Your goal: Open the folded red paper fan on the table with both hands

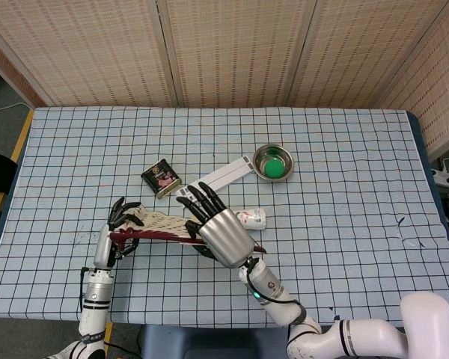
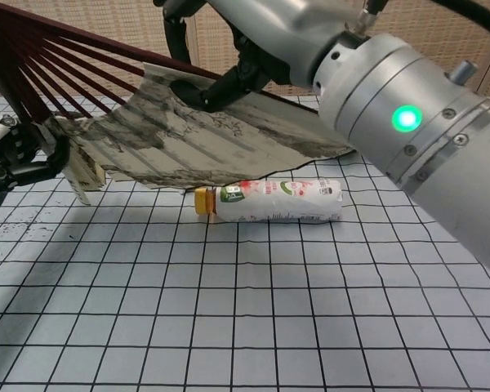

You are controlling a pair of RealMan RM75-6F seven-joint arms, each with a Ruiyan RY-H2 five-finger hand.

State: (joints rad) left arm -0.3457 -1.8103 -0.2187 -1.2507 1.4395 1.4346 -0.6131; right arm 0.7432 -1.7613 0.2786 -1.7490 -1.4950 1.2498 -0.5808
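The red paper fan with dark ribs (image 1: 161,226) is held up between the left hand (image 1: 120,224) and right hand (image 1: 221,233), each gripping one end, so pull apart slowly to avoid tearing.

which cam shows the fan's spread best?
Chest view: the fan fills the upper left of the frame, its dark red ribs and printed paper spread wide. Head view shows the fan small and edge-on between both hands, partly hidden by the right robot hand.
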